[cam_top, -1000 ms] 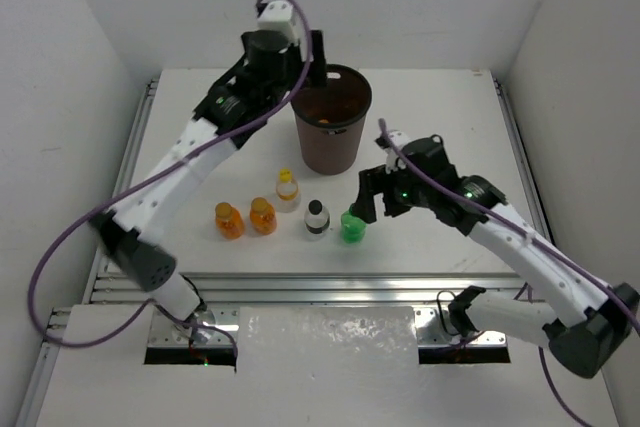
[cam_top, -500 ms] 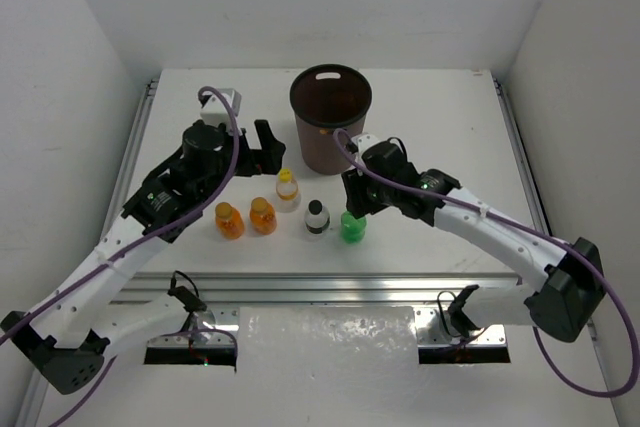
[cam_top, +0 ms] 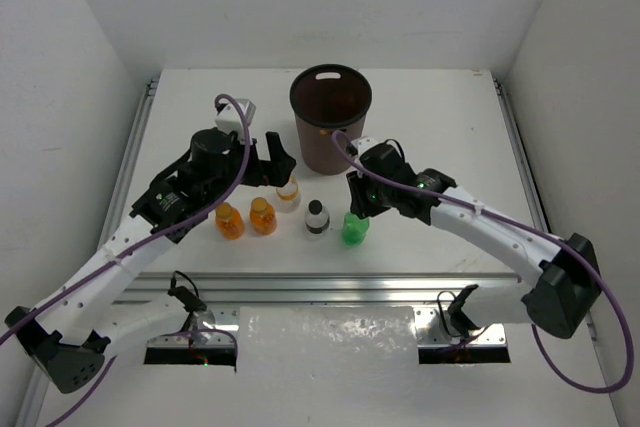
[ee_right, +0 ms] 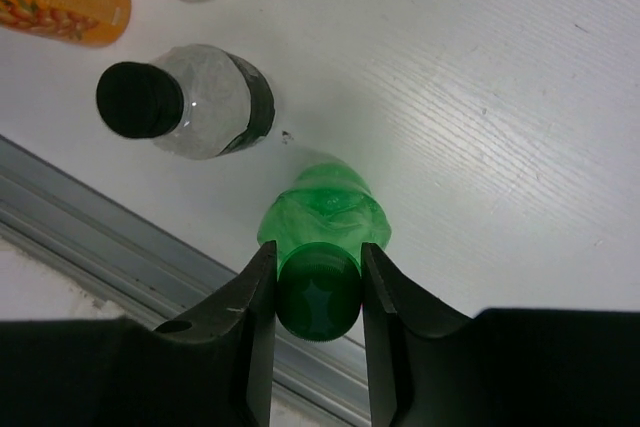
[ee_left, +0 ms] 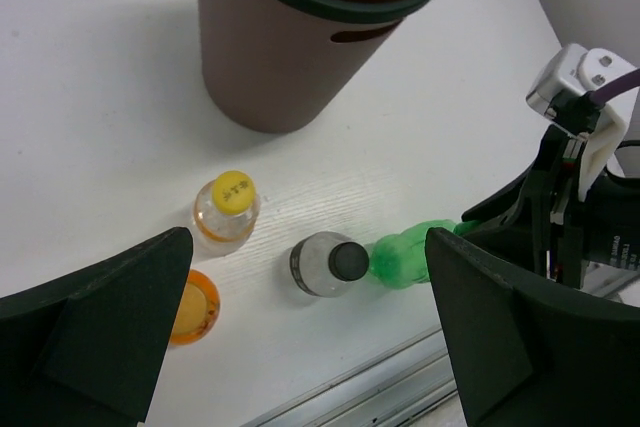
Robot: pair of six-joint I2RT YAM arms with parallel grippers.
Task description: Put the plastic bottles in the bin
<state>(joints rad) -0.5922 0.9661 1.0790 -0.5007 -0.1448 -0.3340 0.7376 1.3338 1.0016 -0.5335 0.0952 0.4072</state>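
Seen from above, a white table [cam_top: 440, 117] with two robot arms reaching in from its near edge. On the left, the left gripper [cam_top: 278, 154] hangs over the table with its two dark fingers spread wide apart and nothing held between them. Its wrist camera looks down through that gap at several of the plastic bottles standing below. Farthest left in the row stand two orange bottles [cam_top: 229, 220] [cam_top: 263, 215], upright and just beside each other. Next to the right, and a little farther back, is a clear bottle with a yellow cap [ee_left: 228, 209], upright, sitting almost under the left gripper. To the right of that stands a clear bottle with a dark label [ee_right: 200, 107], upright, near the table's front edge. Behind this row, towards the middle of the table, stands the bin [cam_top: 331, 137], a dark brown round bucket that narrows towards its base, with a handle slot near its rim. It is upright and much larger than the bottles, and what is inside it cannot be made out. Farthest right in the row is a green bottle [ee_right: 325, 209], just beside the dark-labelled one and not touching it. It stands upright. The right gripper [ee_right: 318, 252] has its two fingers pressed against either side of the green bottle's cap, clamped onto it, close above the table in front of the bin
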